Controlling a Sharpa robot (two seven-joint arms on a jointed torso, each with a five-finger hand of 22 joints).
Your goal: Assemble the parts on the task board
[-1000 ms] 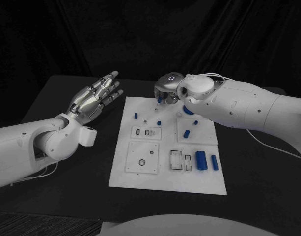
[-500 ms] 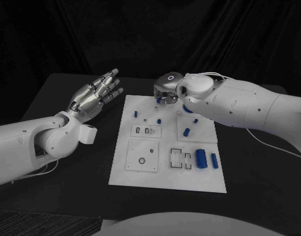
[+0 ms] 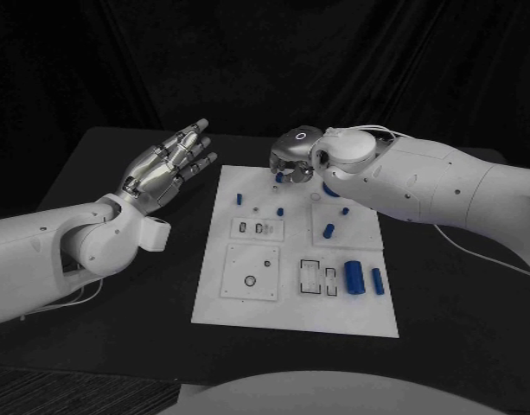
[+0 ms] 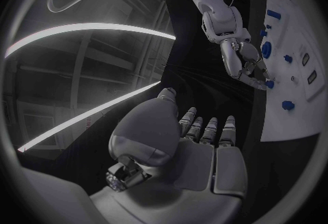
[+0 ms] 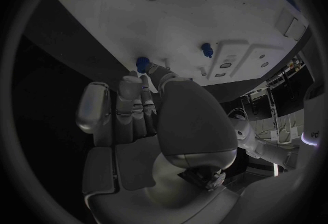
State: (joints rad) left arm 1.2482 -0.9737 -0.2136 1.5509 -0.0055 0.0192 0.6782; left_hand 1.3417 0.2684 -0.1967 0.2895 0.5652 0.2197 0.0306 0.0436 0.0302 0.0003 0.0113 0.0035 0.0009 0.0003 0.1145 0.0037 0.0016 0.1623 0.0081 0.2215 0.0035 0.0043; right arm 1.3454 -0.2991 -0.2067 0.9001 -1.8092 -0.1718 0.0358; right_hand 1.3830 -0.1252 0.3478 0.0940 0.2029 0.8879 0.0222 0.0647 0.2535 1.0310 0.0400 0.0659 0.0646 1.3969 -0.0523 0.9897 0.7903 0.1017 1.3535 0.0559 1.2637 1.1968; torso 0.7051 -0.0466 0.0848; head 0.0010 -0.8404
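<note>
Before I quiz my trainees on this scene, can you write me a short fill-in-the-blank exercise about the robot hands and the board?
1. The left robot hand hovers beside the board with its fingers ____.
2. The right robot hand reaches down at the board's ____ edge.
3. The parts on the board are coloured ____.
4. The board lies on a ____ table.

Missing words: open; far; blue; black
</note>
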